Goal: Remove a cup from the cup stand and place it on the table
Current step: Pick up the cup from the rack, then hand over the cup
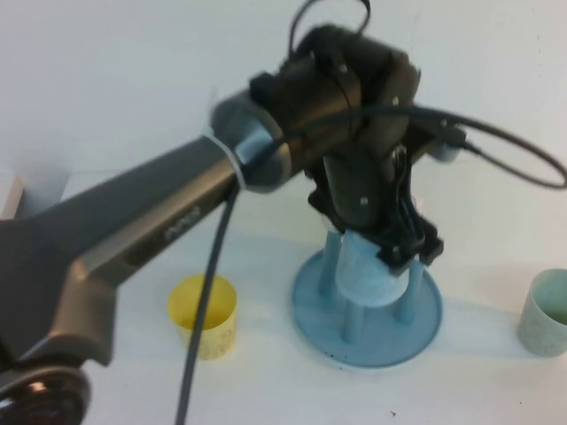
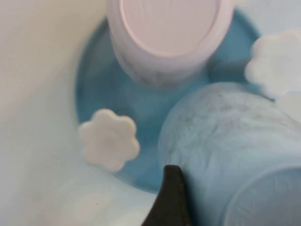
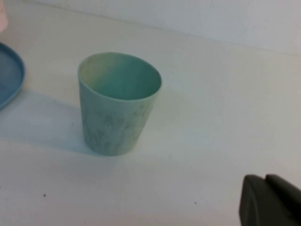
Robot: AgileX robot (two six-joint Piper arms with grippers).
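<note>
Cup [image 1: 368, 266]: light blue, faintly speckled, tapered, handleless, sits upside down over a peg on the cup stand [image 1: 416, 332], long axis near upright with a slight tilt. Lies directly under the left end effector [image 1: 400, 250], which reaches down over the stand from the left side of the tabletop [image 1: 266, 381] and appears clamped on the cup's wall; one dark finger [image 2: 170, 200] presses against the blue side in the left wrist view, the opposite finger hidden. Left arm clearly nearer. Calls for a lift along the peg's axis before any sideways travel, judging by the fit. Shares the stand with a pale pink cup [image 2: 169, 37] and white flower caps [image 2: 109, 139]. Right end effector [image 3: 270, 202] hangs low over bare tabletop near a pale green cup [image 3: 117, 103], well clear of the stand; gripper shut on nothing. Yellow cup [image 1: 204, 314] stands left of the stand.
</note>
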